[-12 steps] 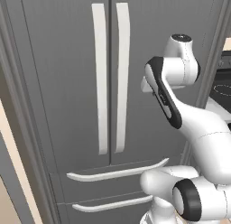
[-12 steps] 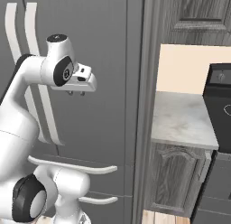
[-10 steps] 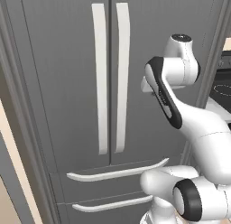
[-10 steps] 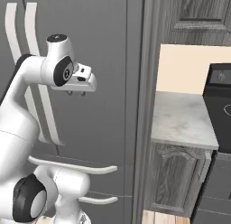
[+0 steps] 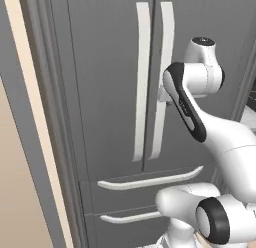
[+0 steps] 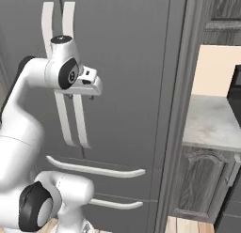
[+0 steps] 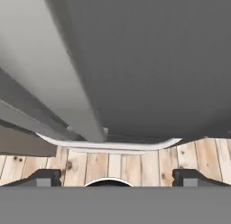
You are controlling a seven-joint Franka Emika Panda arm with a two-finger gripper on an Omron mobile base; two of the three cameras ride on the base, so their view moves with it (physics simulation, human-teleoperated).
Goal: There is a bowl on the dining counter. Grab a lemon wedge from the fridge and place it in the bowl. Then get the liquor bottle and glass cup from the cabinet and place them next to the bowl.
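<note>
Now, in the left base view, the fridge [image 5: 105,82] sits further right than half a second back: the whole picture has shifted, so the base is judged to have been driven sideways or turned, doors closed. In the right base view, the gripper [image 6: 92,89] is seen hanging near the two handles [image 6: 70,100], nothing touched. In the hand view, the fingertips [image 7: 43,177] are set wide apart and nothing is held; a drawer handle [image 7: 113,145] is seen below. No lemon wedge can be reached until a door is opened.
</note>
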